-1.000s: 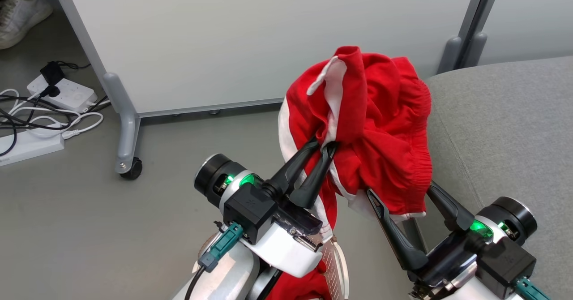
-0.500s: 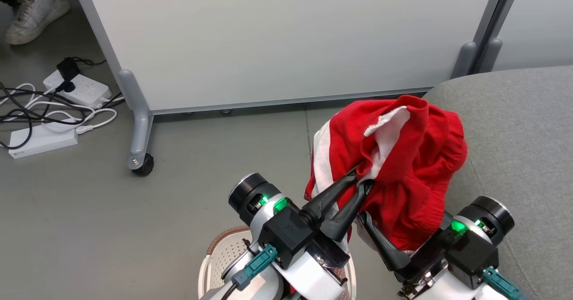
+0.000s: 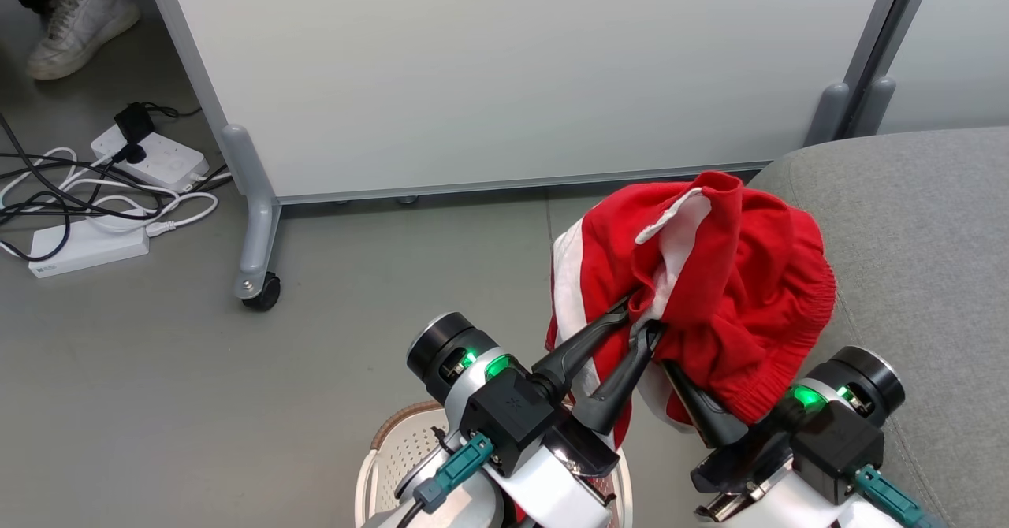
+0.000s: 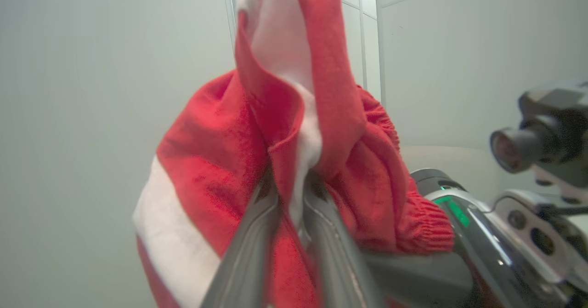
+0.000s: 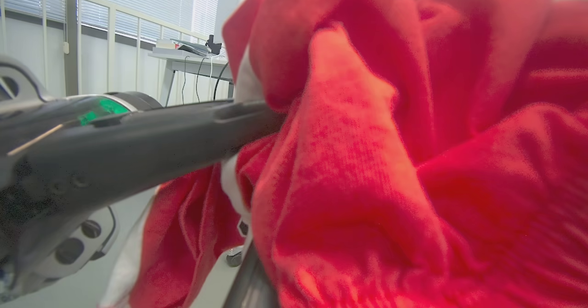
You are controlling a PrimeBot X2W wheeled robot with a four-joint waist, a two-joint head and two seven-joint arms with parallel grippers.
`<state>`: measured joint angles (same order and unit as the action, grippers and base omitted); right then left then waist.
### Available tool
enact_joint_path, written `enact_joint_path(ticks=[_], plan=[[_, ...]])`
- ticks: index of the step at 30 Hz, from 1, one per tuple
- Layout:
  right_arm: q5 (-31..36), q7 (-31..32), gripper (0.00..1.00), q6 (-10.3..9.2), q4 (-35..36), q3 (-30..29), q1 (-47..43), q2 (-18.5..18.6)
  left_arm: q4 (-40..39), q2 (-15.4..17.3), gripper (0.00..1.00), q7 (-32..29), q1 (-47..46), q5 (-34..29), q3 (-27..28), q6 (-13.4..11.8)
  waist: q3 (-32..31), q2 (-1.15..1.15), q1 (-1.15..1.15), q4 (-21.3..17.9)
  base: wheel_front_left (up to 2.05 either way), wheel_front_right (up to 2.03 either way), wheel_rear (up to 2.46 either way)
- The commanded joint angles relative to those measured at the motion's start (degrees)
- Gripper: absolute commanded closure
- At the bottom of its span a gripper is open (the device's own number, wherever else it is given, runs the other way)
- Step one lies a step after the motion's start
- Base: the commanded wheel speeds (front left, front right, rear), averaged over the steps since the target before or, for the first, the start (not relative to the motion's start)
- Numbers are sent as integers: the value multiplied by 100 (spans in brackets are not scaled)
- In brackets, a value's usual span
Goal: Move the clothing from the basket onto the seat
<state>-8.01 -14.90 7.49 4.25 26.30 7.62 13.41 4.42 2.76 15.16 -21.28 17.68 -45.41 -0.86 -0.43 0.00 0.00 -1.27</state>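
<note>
while left fingers [image 3: 587, 340] pinch clothing [image 3: 741, 291], power strip [image 3: 94, 243] marking illegible.

Pale grey partition panel [image 3: 504, 71], black caster [image 3: 262, 292] under its left foot. Left of panel: two white power strips [image 3: 154, 155] [image 3: 87, 246], tangled cables [image 3: 47, 197], white shoe [image 3: 79, 20]. Grey floor [image 3: 158, 402] beneath.

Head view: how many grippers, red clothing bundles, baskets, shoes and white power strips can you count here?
grippers: 2, the left gripper and the right gripper
red clothing bundle: 1
basket: 1
shoe: 1
white power strips: 2, the upper strip and the lower strip
total: 7
</note>
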Motion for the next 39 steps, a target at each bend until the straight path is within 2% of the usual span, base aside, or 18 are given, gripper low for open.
enact_joint_path(ticks=[1,13,20,24,33,39], plan=[[-46,-32,100,1,56,-74,-46,-16,28,22,0,-1,102,6,-9,-30,-4,0,0,-2,0,0,0],[154,-32,100,1,414,-769,-105,-234,201,21,0,-1,85,-116,166,-69,22,0,0,-18,0,0,0],[-55,-32,100,1,491,-1289,-242,-374,551,23,0,-1,291,-371,374,88,44,0,0,-10,0,0,0],[-3,-32,100,1,468,-1589,-341,-450,648,49,0,-1,461,-551,521,269,53,0,0,-6,0,0,0],[165,-32,100,1,198,-2199,-635,-584,622,93,0,0,913,-876,831,612,49,0,0,2,0,0,0],[257,-32,100,1,-23,-2543,-846,-687,583,182,0,0,1148,-972,784,796,68,0,0,-5,0,0,0]])
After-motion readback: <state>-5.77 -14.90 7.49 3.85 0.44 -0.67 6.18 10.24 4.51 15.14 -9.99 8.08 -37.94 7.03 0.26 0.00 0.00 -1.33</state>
